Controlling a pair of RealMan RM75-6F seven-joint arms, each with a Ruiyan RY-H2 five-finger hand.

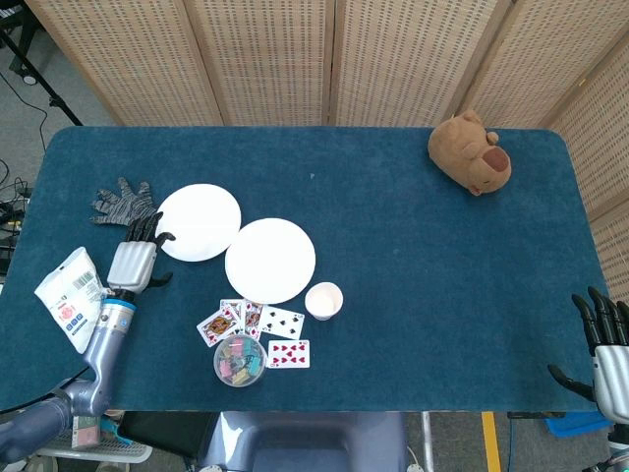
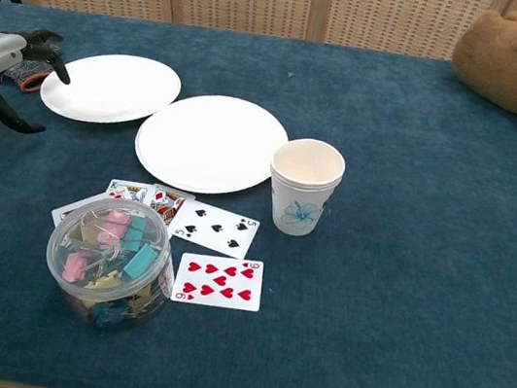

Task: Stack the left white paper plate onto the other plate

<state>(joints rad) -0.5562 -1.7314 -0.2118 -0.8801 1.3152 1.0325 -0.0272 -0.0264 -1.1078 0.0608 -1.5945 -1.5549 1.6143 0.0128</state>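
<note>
We saw a clear tub (image 2: pixel 111 260) full of coloured binder clips near the desk's (image 1: pixel 423 256) front edge, and a paper cup (image 2: pixel 304 186) whose inside we could see. The left plate (image 1: pixel 198 222), flat, round and white, lay toward the desk's left edge, its rim just meeting the other plate (image 1: pixel 270 260). Our left robot hand (image 1: pixel 133 262) hovered beside it, fingers apart, grasping nothing; the right robot hand (image 1: pixel 607 346), off the right front corner, was likewise released.

Two white plates (image 1: pixel 198 222) (image 1: pixel 270 260) on blue cloth (image 1: pixel 423 265), brown plush (image 1: pixel 470 153), grey knit glove (image 1: pixel 122 204), blue-flowered white cup (image 2: pixel 304 186).
</note>
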